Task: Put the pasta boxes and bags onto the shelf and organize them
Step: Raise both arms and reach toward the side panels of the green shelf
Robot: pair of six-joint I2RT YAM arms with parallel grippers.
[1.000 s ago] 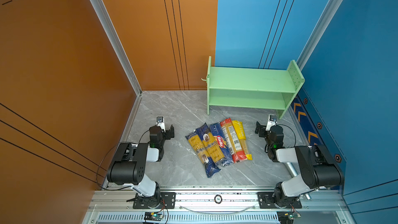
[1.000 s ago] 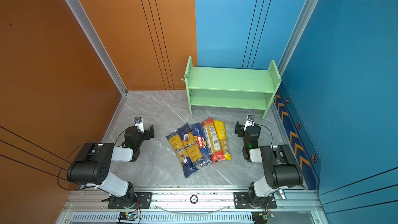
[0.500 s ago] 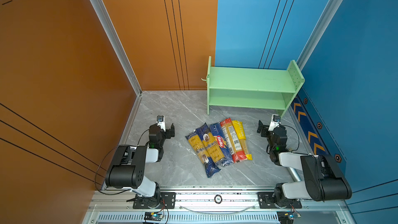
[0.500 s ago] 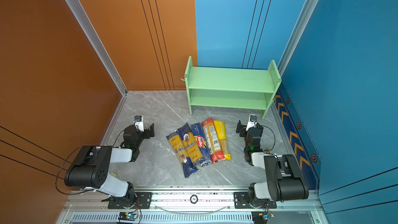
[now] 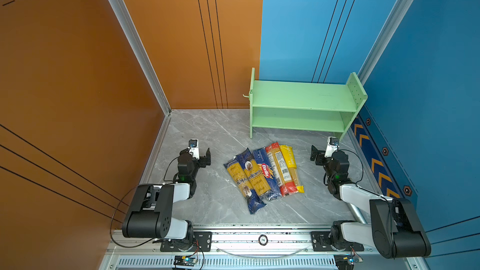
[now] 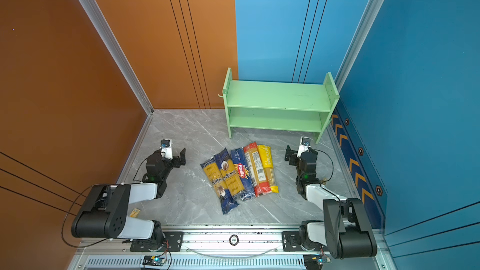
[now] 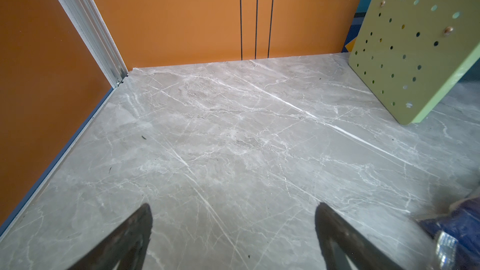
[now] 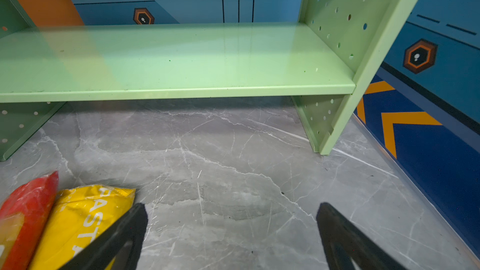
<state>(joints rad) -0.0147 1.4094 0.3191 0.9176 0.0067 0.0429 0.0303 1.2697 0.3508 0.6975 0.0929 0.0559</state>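
Left gripper [image 7: 233, 212] and right gripper [image 8: 232, 207] both spread wide, empty. Between them, five long navy, red and yellow spaghetti packets [image 5: 262, 175] lie side by side on the grey marble tabletop [image 5: 207, 131]; wrist views catch only cropped ends. Beyond: light green two-tier perforated shelf [image 5: 301, 97].

Grey marble-look floor [image 5: 220, 131] w/ orange wall panels [image 5: 181, 48] + blue wall panels [image 5: 298, 22], alu corner posts [image 5: 134, 40].

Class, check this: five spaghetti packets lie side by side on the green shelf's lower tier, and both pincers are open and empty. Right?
No: the five spaghetti packets lie side by side on the grey tabletop before the green shelf, as both top views show. The left pincer and right pincer are open and empty.
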